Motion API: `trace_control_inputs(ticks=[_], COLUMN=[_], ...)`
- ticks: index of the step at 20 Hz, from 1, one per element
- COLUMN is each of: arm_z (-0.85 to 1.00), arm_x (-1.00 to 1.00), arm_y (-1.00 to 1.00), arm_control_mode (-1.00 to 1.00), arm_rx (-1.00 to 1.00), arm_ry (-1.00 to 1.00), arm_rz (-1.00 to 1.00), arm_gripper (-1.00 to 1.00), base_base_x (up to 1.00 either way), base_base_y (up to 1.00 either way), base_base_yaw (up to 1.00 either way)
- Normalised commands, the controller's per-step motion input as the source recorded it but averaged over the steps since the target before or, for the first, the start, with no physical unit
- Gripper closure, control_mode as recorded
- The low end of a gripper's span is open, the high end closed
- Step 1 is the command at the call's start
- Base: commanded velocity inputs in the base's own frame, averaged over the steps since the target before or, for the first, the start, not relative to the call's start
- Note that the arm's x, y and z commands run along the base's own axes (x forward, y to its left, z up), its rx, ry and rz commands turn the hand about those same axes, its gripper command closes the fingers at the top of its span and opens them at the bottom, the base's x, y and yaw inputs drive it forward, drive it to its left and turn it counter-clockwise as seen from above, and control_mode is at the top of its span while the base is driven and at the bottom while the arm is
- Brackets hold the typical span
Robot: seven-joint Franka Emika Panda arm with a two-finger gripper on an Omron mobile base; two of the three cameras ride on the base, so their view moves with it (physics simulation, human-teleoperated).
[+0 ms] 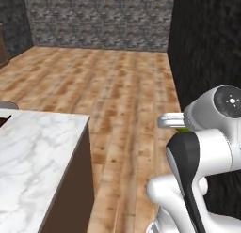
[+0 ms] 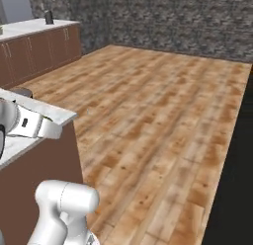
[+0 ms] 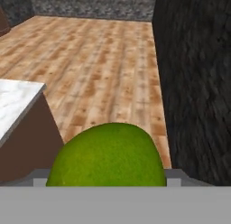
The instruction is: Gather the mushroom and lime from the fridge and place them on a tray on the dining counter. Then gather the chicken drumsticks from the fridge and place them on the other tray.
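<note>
Lime (image 3: 108, 156) sits right up against the hand cam, big green round shape at bottom centre, w/ grey finger tips (image 3: 177, 176) poking out either side of it, so gripper (image 3: 107, 180) is clamped on the lime, jaws wide apart to take its width. In left base view only a sliver of green (image 1: 183, 129) peeks out under the white hand, near right, beside the arm's dark-jointed wrist; gripper itself in view there, grey fingers sticking out left of the hand. Lime is up in the air, over wood floor (image 3: 99, 69), not on any surface. To the left & near: white marble dining counter (image 1: 33, 157) w/ dark brown side panel, its corner also at left in hand view. To the right: dark black wall face (image 3: 194, 83) running front to back. Far end: grey stone wall (image 1: 99, 18). In right base view, brown cabinet run w/ pale top (image 2: 37, 44) along far left, a small dark item on it, too small to tell.
</note>
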Motion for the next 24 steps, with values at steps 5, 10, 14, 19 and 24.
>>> trace_control_inputs(ticks=[5,10,14,19,24], arm_z=[0.0,0.0,0.0,0.0,0.0], arm_x=[0.0,0.0,0.0,0.0,0.0], arm_y=[0.0,0.0,0.0,0.0,0.0], arm_control_mode=[1.0,1.0,1.0,1.0,1.0], arm_rx=[0.0,0.0,0.0,0.0,0.0], arm_ry=[0.0,0.0,0.0,0.0,0.0], arm_rz=[0.0,0.0,0.0,0.0,0.0], arm_gripper=[1.0,1.0,1.0,1.0,1.0], base_base_x=[1.0,0.87,0.78,0.73,0.67], base_base_y=[-0.85,-0.29,-0.07,-0.18,-0.21], base_base_yaw=[0.08,0.34,0.46,0.45,0.44])
